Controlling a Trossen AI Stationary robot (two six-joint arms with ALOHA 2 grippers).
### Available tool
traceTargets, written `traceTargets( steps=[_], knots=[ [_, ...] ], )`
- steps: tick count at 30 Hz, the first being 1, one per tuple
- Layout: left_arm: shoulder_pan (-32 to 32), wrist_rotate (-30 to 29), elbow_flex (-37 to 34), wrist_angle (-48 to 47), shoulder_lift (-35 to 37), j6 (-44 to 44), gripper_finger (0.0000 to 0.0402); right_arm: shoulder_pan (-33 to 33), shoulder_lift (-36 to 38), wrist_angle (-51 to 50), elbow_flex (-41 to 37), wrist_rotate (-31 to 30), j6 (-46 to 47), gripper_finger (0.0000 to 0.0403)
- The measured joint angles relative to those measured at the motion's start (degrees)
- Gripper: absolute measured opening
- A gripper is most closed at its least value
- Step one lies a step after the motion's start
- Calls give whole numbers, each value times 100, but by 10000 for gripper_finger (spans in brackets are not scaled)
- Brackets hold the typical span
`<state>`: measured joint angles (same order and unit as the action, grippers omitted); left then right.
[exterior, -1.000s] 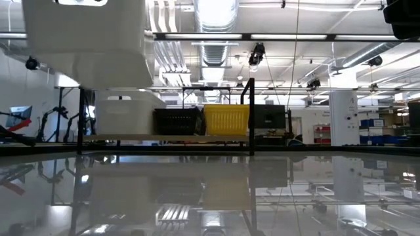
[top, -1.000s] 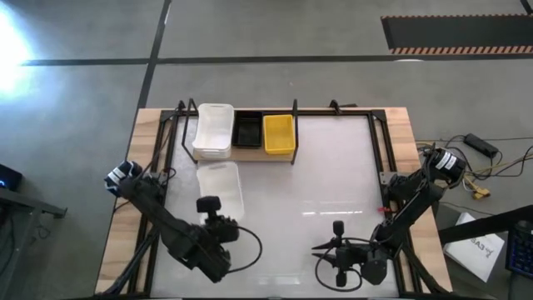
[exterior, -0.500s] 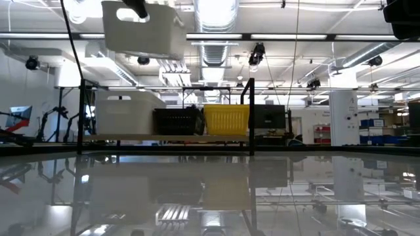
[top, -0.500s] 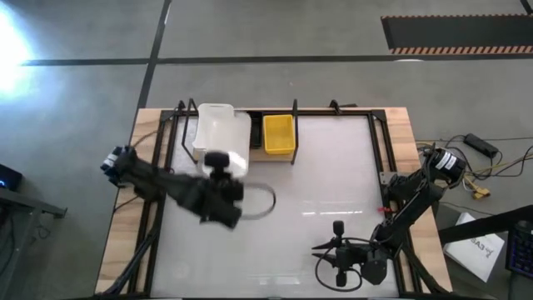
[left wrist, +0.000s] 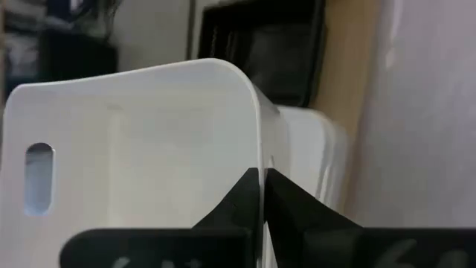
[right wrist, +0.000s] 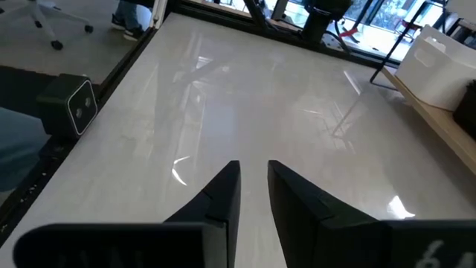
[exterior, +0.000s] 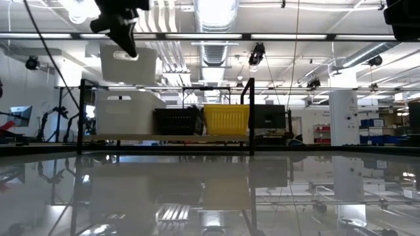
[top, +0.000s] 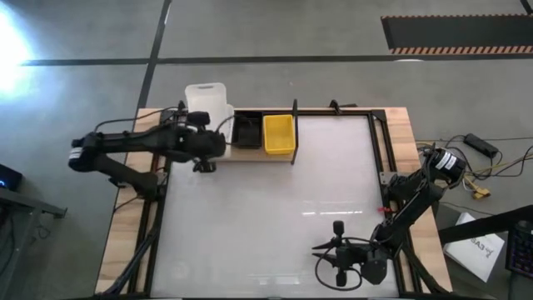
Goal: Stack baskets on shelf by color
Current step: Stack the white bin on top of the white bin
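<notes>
Held white basket hides the shelf's white basket from above.

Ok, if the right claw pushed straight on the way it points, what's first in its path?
Bare tabletop: the right claw angles down at it. Nothing nearer shows; the shelf lies off to one side.

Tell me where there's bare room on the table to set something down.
The white tabletop is bare from the shelf down to the right hand. The shelf's left end is crowded: the left hand holds a white basket over another white one.
</notes>
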<state>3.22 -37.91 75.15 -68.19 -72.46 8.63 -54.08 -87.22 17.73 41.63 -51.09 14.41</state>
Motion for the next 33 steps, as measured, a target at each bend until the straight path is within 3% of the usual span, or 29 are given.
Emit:
traceTargets(
  steps=[4,9,14,26,33],
  knots=[
    [392,581,-725,896,567,676,0,4,0,10,-2,0,-2,61],
    [606,648,-1348,1519,872,881,0,51,0,16,-2,0,8,63],
    [621,721,-1675,1526,880,882,0,87,0,56,-4,0,15,59],
    [621,1345,-1679,1546,849,1165,0,115,0,67,-4,0,17,59],
    [621,1338,-1751,1530,850,1274,0,125,0,73,-5,0,20,59]
  ],
)
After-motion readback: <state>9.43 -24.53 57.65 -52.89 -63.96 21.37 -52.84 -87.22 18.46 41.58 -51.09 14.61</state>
